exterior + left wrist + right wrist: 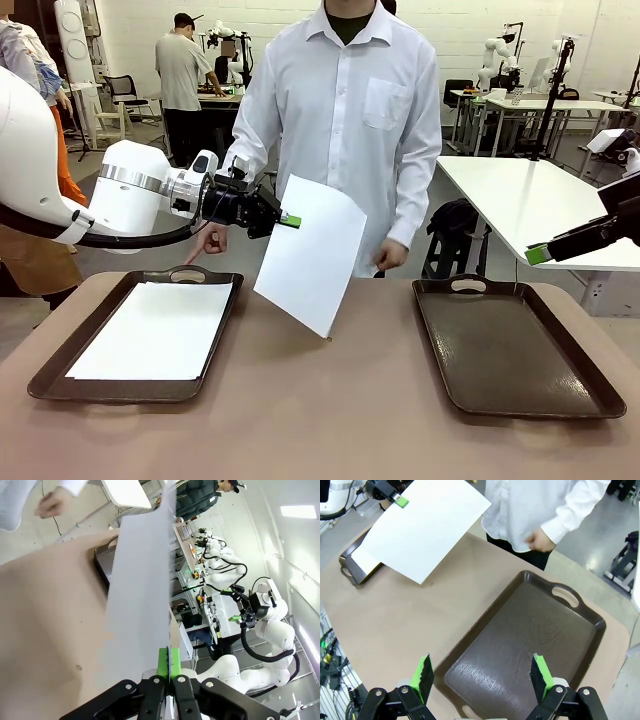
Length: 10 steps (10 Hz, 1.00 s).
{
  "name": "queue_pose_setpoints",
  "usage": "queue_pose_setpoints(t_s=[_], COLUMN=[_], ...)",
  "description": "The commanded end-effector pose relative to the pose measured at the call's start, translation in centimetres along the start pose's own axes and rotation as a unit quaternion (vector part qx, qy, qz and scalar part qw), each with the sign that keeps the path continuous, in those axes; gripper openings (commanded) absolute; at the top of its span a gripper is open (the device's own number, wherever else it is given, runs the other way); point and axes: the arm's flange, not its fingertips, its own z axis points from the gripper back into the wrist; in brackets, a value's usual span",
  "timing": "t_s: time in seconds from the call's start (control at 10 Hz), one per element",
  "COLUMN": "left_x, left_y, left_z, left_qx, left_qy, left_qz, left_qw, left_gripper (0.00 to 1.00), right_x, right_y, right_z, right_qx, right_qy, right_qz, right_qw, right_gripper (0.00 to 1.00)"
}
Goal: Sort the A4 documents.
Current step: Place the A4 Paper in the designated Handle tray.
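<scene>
My left gripper [287,220] is shut on the edge of one white A4 document [312,256], which hangs tilted above the table between the two trays. In the left wrist view the green fingertips [163,663] pinch that sheet [140,595] edge-on. A second A4 document [152,330] lies flat in the left dark brown tray [50,372]. The right tray [510,345] holds nothing. My right gripper [481,676] is open, hovering above the right tray [530,640]; it also shows at the right edge [540,254]. From there the held sheet [425,530] is seen too.
A person in a white shirt [345,110] stands at the table's far side, one hand [208,240] pointing down near the left tray's handle. The brown table [320,420] has bare room at the front and between the trays.
</scene>
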Motion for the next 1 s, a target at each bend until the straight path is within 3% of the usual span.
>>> queue_pose_setpoints(t_s=[0.0, 0.4, 0.6, 0.8, 0.9], left_x=[0.2, 0.0, -0.2, -0.7, -0.9], left_y=[-0.1, 0.0, -1.7, -3.2, -3.4], left_z=[-0.1, 0.0, 2.6, 6.4, 8.2], left_qx=[-0.004, 0.0, 0.074, 0.093, 0.119], left_qy=[-0.009, 0.0, 0.073, 0.155, 0.151], left_qz=[0.007, 0.0, 0.015, 0.025, 0.038], left_qw=[1.0, 1.0, 0.994, 0.983, 0.981], left_gripper=[0.0, 0.01, 0.01, 0.01, 0.01], right_x=[0.0, 0.0, 0.0, 0.0, 0.0], right_y=[0.0, 0.0, 0.0, 0.0, 0.0], right_z=[-0.1, -0.1, -0.1, -0.1, -0.1], right_qx=[0.001, 0.001, 0.001, 0.001, 0.001], right_qy=[0.0, 0.0, 0.0, 0.0, 0.0], right_qz=[0.0, 0.0, 0.0, 0.0, 0.0], right_qw=[1.0, 1.0, 1.0, 1.0, 1.0], right_gripper=[1.0, 1.0, 1.0, 1.0, 1.0])
